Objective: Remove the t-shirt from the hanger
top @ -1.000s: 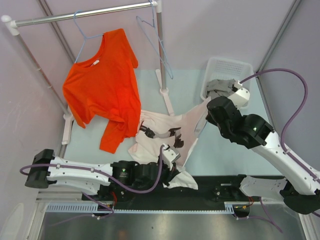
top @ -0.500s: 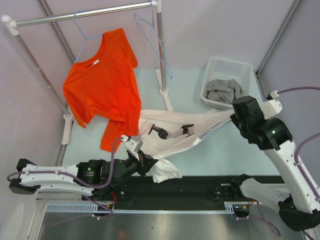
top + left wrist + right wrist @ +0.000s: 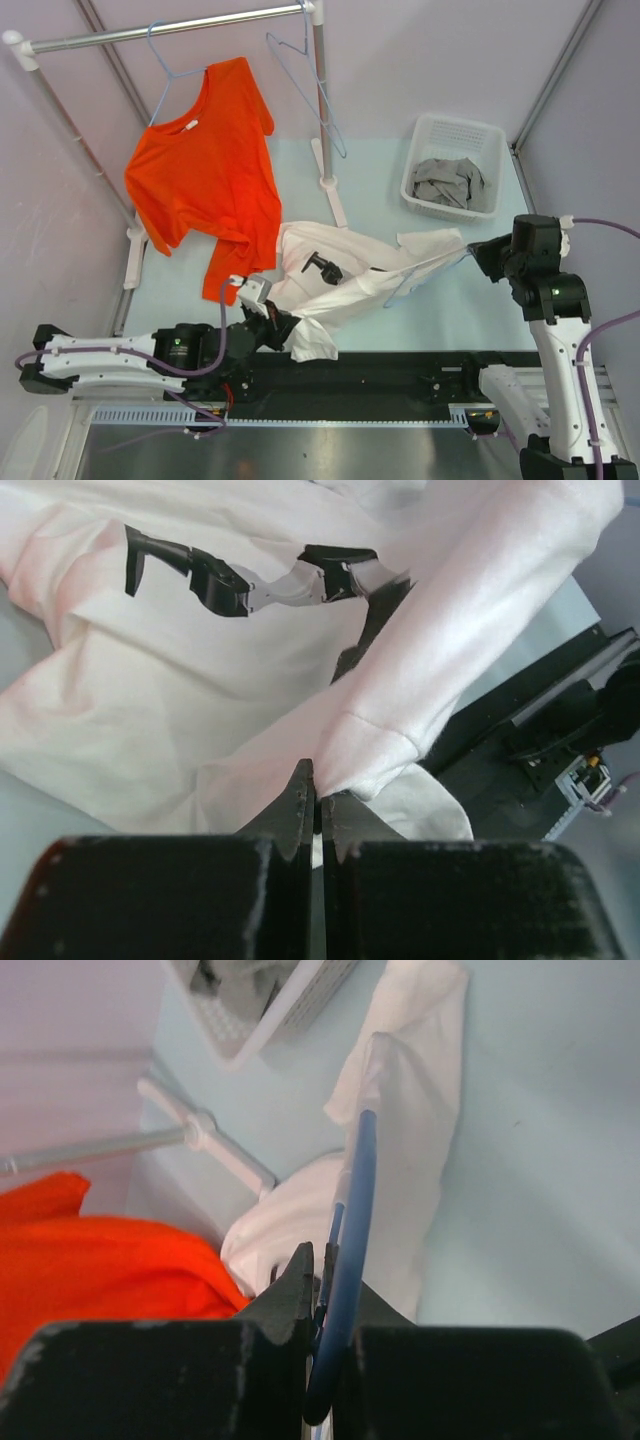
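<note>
Left tool (image 3: 313,790) was clamped on the white t-shirt (image 3: 350,275), spread at centre frame over the desk (image 3: 390,170); right tool (image 3: 325,1280) pinched the blue hanger (image 3: 352,1210), mostly hidden inside it. An orange shirt (image 3: 205,170) hung upper left, a basket (image 3: 455,130) stood upper right.
</note>
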Motion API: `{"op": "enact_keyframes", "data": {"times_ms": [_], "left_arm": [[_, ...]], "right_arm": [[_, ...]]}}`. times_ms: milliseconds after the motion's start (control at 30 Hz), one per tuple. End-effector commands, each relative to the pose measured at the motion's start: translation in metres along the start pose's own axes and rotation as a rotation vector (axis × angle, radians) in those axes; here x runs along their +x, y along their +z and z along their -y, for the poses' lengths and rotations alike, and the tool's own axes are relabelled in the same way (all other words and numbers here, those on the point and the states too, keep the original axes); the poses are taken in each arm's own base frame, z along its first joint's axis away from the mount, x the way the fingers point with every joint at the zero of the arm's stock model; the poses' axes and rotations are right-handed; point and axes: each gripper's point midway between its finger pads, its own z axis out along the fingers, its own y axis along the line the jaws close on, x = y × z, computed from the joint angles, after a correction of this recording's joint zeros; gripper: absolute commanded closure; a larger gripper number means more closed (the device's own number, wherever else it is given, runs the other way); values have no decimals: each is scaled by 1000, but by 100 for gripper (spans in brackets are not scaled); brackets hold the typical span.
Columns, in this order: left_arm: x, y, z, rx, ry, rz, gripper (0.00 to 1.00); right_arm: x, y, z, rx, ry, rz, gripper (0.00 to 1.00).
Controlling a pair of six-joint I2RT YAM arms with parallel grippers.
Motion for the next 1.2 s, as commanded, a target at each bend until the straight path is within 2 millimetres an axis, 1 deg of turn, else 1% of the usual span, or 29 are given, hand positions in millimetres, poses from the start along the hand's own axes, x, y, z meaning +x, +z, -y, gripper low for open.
{"op": "enact_keyframes", "data": {"times_ms": [0, 33, 100, 133, 167, 200, 233, 300, 333, 400, 433, 467, 500, 533, 567, 600, 700, 767, 800, 833, 900, 933, 967, 1000, 1033, 1067, 1100, 1133, 1167], "left_arm": [[-3, 12, 7, -2, 30, -19, 100], [-17, 19, 14, 11, 3, 7, 100], [-11, 32, 24, 42, 35, -52, 100], [-27, 42, 24, 33, 8, -28, 100], [-31, 49, 25, 31, 13, -36, 100], [-25, 58, 27, 35, 45, -76, 100], [-43, 65, 27, 20, 40, -50, 100], [-55, 74, 32, 35, 72, -40, 100], [-65, 84, 29, 15, 72, -40, 100], [-68, 94, 26, 13, 89, -68, 100], [-72, 101, 26, 19, 87, -90, 100], [-75, 104, 24, 15, 90, -97, 100], [-73, 104, 20, -1, 113, -123, 100], [-84, 103, 21, -10, 121, -110, 92], [-85, 98, 18, -23, 134, -116, 79], [-89, 94, 18, -22, 141, -104, 51], [-107, 70, 22, 13, 127, -40, 28], [-110, 57, 26, 47, 124, -38, 23], [-117, 45, 31, 78, 110, -19, 18], [-121, 39, 36, 101, 99, -14, 15], [-117, 27, 52, 187, 55, -61, 14], [-118, 23, 61, 227, 28, -71, 14], [-120, 19, 78, 314, -6, -79, 14], [-108, 11, 98, 427, -80, -146, 15], [-105, 7, 111, 497, -128, -170, 15], [-119, 2, 131, 588, -244, -142, 16], [-108, 1, 135, 629, -301, -181, 17], [-122, -2, 145, 690, -359, -131, 17], [-124, -3, 149, 699, -467, -149, 18]], "right_arm": [[26, -12, -60, -268, -129, -167, 100], [36, -17, -61, -271, -159, -202, 100], [64, -33, -68, -325, -249, -272, 100], [72, -42, -70, -343, -273, -291, 100], [96, -57, -72, -395, -330, -363, 100], [106, -64, -73, -419, -365, -396, 100], [117, -67, -71, -417, -405, -433, 100], [145, -87, -65, -466, -538, -536, 100], [153, -94, -62, -485, -582, -566, 100], [151, -111, -65, -556, -637, -533, 100], [146, -115, -67, -578, -641, -505, 100], [133, -120, -69, -602, -634, -455, 100], [130, -122, -68, -615, -646, -442, 100], [127, -122, -65, -620, -677, -429, 100], [125, -122, -63, -626, -698, -422, 100], [125, -122, -62, -628, -720, -417, 100], [121, -118, -65, -658, -766, -369, 100], [122, -117, -68, -701, -784, -345, 100], [120, -122, -77, -756, -768, -326, 100], [125, -118, -76, -762, -774, -328, 100], [132, -123, -86, -840, -782, -331, 100], [140, -118, -85, -844, -799, -345, 100], [146, -120, -86, -873, -827, -364, 100], [151, -122, -91, -904, -832, -369, 100], [159, -117, -90, -902, -854, -385, 100], [164, -119, -90, -924, -880, -384, 100], [168, -122, -94, -956, -884, -377, 100], [170, -118, -92, -954, -895, -357, 100], [176, -126, -94, -998, -909, -353, 100]]}}
